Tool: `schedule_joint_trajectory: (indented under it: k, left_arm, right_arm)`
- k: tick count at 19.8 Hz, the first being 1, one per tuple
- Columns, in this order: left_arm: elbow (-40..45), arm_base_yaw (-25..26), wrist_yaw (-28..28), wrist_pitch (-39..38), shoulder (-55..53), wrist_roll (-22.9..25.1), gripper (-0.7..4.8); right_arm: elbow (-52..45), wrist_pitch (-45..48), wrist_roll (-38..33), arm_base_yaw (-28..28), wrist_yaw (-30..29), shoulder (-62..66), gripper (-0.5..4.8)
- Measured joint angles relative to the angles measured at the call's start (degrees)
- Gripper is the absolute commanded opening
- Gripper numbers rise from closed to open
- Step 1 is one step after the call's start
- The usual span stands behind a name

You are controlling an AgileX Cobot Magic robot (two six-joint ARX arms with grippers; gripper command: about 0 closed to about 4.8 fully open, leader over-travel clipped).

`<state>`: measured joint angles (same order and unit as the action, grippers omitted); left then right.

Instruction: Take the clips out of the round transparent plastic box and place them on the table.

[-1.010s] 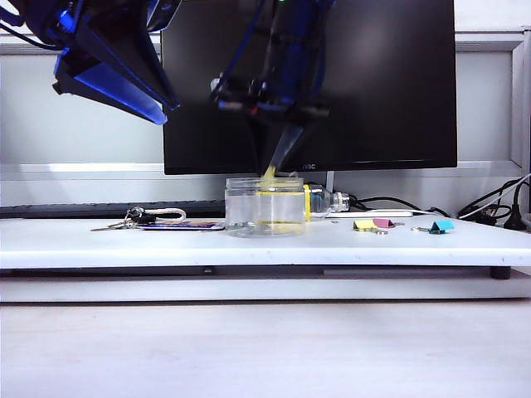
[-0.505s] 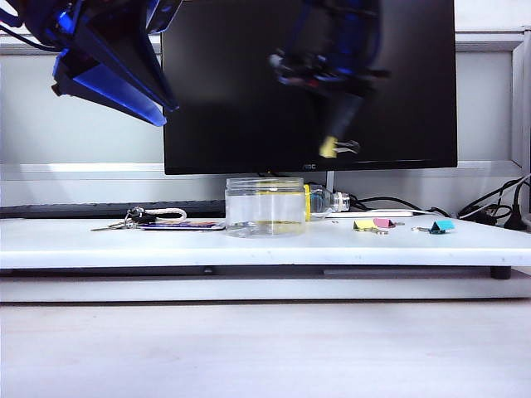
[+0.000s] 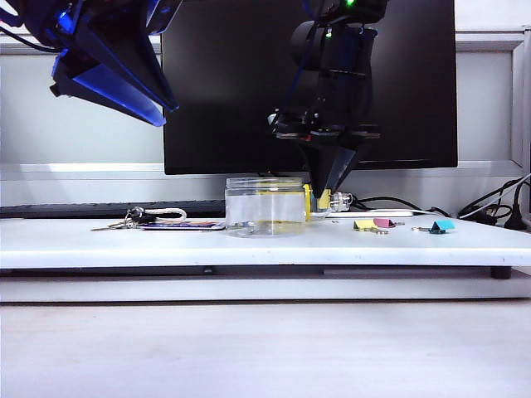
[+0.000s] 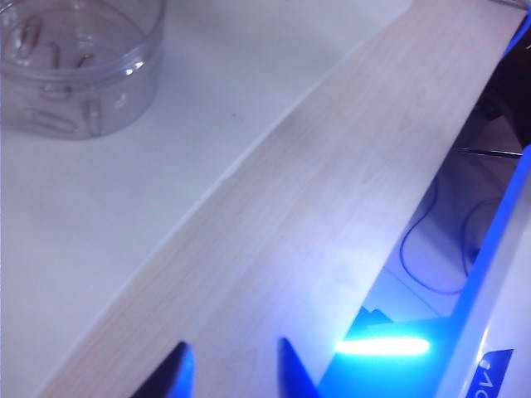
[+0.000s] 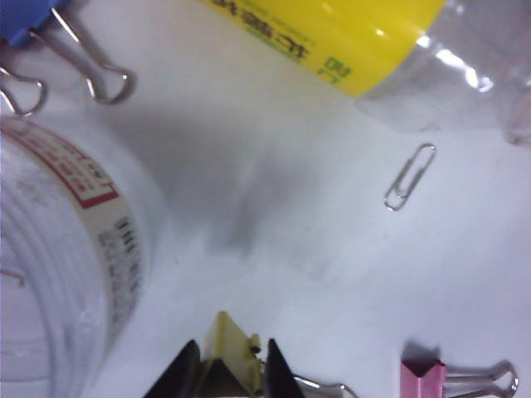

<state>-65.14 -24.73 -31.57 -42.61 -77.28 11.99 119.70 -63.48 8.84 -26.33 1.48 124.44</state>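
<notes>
Right gripper (image 3: 325, 197) low at centre-right of exterior view, just right of box (image 3: 265, 206), clenched on a yellow clip (image 5: 226, 355) close above table (image 3: 166, 240). Yellow clip (image 3: 363, 225) and pink clip (image 3: 383, 222) already down further right, teal clip (image 3: 442, 225) beyond them; open white strip between box and these. Bottle (image 5: 357, 37), paperclip (image 5: 410, 176) and blue clip (image 5: 33, 16) crowd right wrist view. Left gripper (image 4: 231, 369) upper left of exterior view, well clear, jaws parted, nothing between, over front table edge. Keys (image 3: 137, 219) left of box.
</notes>
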Motion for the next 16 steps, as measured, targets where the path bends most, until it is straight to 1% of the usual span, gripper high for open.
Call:
schedule_joint_trajectory:
  k: [10, 11, 12, 13, 16]
  left_arm:
    - [0.0, 0.0, 1.0, 0.0, 0.0, 0.0, 1.42]
    - [0.0, 0.0, 1.0, 0.0, 0.0, 0.0, 1.42]
    - [0.0, 0.0, 1.0, 0.0, 0.0, 0.0, 1.42]
    - [0.0, 0.0, 1.0, 0.0, 0.0, 0.0, 1.42]
    - [0.0, 0.0, 1.0, -0.1, 0.0, 0.0, 1.43]
  right_arm:
    - [0.1, 0.2, 0.0, 0.6, -0.2, 0.5, 1.09]
    - [0.1, 0.2, 0.0, 0.6, -1.2, 0.6, 1.10]
    - [0.1, 0.2, 0.0, 0.6, -1.7, 0.6, 1.33]
    - [0.1, 0.1, 0.0, 0.6, -2.2, 0.7, 1.82]
    - [0.1, 0.1, 0.0, 0.6, -2.6, 0.8, 1.81]
